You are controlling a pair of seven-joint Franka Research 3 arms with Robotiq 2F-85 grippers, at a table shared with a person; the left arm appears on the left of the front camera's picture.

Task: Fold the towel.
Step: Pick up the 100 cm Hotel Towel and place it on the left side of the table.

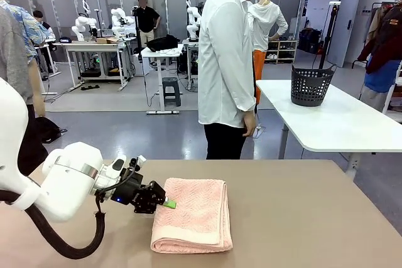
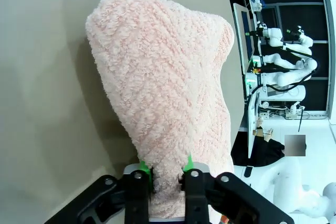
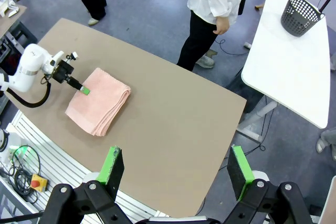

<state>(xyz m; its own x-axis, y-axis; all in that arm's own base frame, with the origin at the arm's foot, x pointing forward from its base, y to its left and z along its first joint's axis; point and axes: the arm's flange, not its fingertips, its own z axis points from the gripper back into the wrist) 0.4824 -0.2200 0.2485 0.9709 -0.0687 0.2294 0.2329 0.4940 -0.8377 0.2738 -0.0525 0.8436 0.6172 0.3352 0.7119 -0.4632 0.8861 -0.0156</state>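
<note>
The salmon-pink towel [image 1: 191, 214] lies folded in several layers on the tan table [image 1: 314, 218], its thick fold edge facing me. My left gripper [image 1: 168, 204] reaches in low from the left at the towel's left edge. In the left wrist view the two green pads [image 2: 144, 171] stand close together with the towel [image 2: 163, 93] edge pinched between them. From high above, the right wrist view shows the towel [image 3: 100, 100], the left gripper [image 3: 84, 91] at its edge, and my right gripper [image 3: 176, 169] wide open, holding nothing.
A person in a white shirt [image 1: 226, 67] stands at the table's far edge, hands down. Behind on the right is a white table [image 1: 339, 123] with a black basket [image 1: 311, 85]. The tan surface right of the towel is bare.
</note>
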